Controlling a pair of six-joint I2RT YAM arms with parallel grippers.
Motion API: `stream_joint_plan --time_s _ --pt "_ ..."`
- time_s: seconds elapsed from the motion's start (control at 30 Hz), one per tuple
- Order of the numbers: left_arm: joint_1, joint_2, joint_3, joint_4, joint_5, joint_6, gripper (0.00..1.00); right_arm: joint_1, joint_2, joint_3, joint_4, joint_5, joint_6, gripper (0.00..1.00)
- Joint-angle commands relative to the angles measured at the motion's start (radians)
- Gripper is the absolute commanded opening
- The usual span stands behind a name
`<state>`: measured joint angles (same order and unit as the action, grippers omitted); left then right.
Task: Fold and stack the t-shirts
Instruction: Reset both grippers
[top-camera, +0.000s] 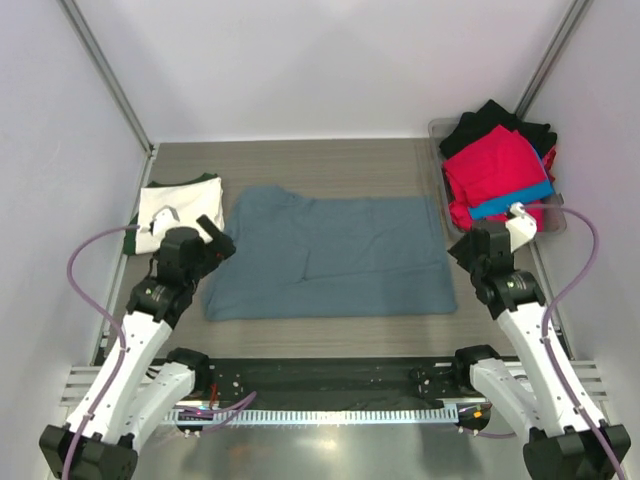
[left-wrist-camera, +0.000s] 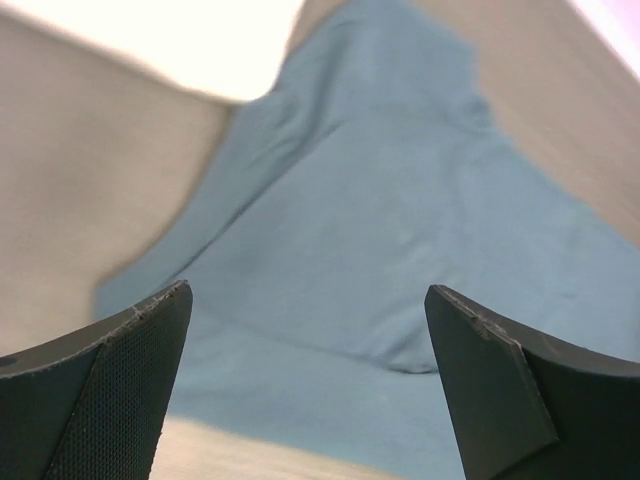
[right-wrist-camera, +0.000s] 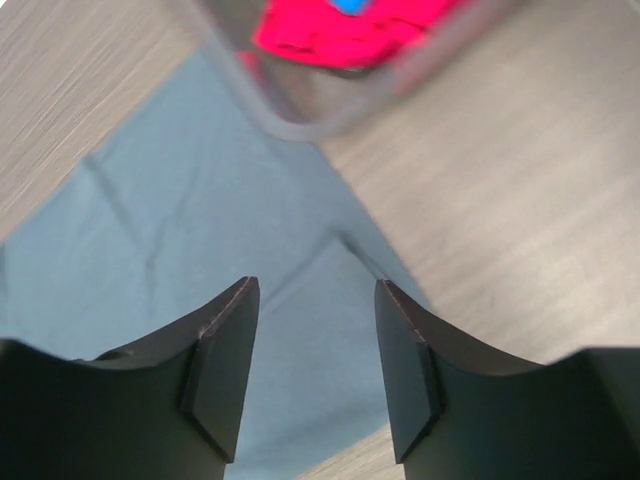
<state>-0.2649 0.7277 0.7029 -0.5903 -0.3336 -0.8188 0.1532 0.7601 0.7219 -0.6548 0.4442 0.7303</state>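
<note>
A slate blue-grey t-shirt (top-camera: 330, 255) lies spread flat in the middle of the table, partly folded into a wide rectangle. My left gripper (top-camera: 218, 240) is open and empty, hovering over the shirt's left edge; the left wrist view shows the shirt (left-wrist-camera: 380, 220) between the wide-apart fingers (left-wrist-camera: 120, 380). My right gripper (top-camera: 462, 247) is open and empty over the shirt's right edge; the right wrist view shows the shirt's corner (right-wrist-camera: 300, 280) under it. A folded cream-white t-shirt (top-camera: 165, 212) lies on a dark green one (top-camera: 207, 181) at the left.
A clear plastic bin (top-camera: 438, 130) at the back right holds red (top-camera: 495, 165), black (top-camera: 490, 118) and bright blue (top-camera: 510, 203) shirts; its rim (right-wrist-camera: 300, 115) shows in the right wrist view. White walls enclose the table on three sides.
</note>
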Motion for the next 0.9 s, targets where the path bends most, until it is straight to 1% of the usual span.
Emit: stream_joint_plan --time_s 0.0,0.03,0.07,0.1,0.13,0.17,0.2,0.23,0.27,0.3,0.4,0.43,0.5,0.53,0.63,0.67,0.7,0.77,0.83,0.87 --pt "0.003 0.091 0.075 0.164 0.114 0.121 1.00 -0.003 0.100 0.118 0.139 -0.116 -0.227 0.57" --pt "0.004 0.120 0.096 0.187 0.140 0.124 1.00 -0.003 0.157 0.135 0.161 -0.157 -0.250 0.59" --pt "0.004 0.149 0.115 0.225 0.156 0.141 1.00 -0.001 0.182 0.155 0.178 -0.218 -0.281 0.69" --pt "0.004 0.232 0.168 0.234 0.159 0.150 1.00 0.000 0.203 0.187 0.214 -0.240 -0.295 0.72" --pt "0.004 0.274 0.199 0.236 0.159 0.164 0.99 0.000 0.228 0.200 0.236 -0.277 -0.313 0.77" --pt "0.006 0.324 0.226 0.236 0.159 0.196 1.00 0.002 0.275 0.218 0.254 -0.330 -0.325 0.76" --pt "0.006 0.411 0.287 0.231 0.160 0.207 0.99 0.003 0.307 0.262 0.270 -0.341 -0.330 0.75" --pt "0.007 0.462 0.314 0.225 0.166 0.213 1.00 0.012 0.335 0.284 0.274 -0.351 -0.333 0.73" --pt "0.009 0.502 0.341 0.219 0.166 0.214 1.00 0.017 0.400 0.307 0.280 -0.357 -0.339 0.70" --pt "0.013 0.582 0.360 0.225 0.166 0.217 1.00 0.025 0.436 0.353 0.281 -0.354 -0.350 0.67" --pt "0.016 0.692 0.429 0.262 0.156 0.222 1.00 0.051 0.585 0.443 0.270 -0.325 -0.373 0.59" --pt "0.016 0.761 0.473 0.282 0.153 0.228 1.00 0.071 0.628 0.467 0.261 -0.302 -0.385 0.58" --pt "0.016 0.840 0.522 0.288 0.148 0.259 0.96 0.086 0.747 0.531 0.254 -0.247 -0.394 0.58" --pt "0.016 0.914 0.577 0.285 0.142 0.270 0.95 0.092 0.783 0.553 0.254 -0.234 -0.402 0.58" --pt "0.016 1.019 0.668 0.262 0.107 0.314 0.94 0.101 0.935 0.645 0.253 -0.190 -0.416 0.57" --pt "0.016 1.076 0.728 0.256 0.099 0.328 0.94 0.101 0.976 0.672 0.250 -0.173 -0.422 0.57" --pt "0.016 1.108 0.753 0.254 0.079 0.340 0.94 0.100 1.043 0.727 0.245 -0.161 -0.427 0.56" --pt "0.016 1.188 0.803 0.253 0.070 0.385 0.94 0.098 1.110 0.781 0.236 -0.128 -0.442 0.56" --pt "0.016 1.237 0.880 0.247 0.061 0.414 0.93 0.089 1.201 0.859 0.228 -0.122 -0.445 0.57" --pt "0.016 1.291 0.904 0.239 0.053 0.428 0.93 0.085 1.228 0.885 0.215 -0.122 -0.447 0.58"
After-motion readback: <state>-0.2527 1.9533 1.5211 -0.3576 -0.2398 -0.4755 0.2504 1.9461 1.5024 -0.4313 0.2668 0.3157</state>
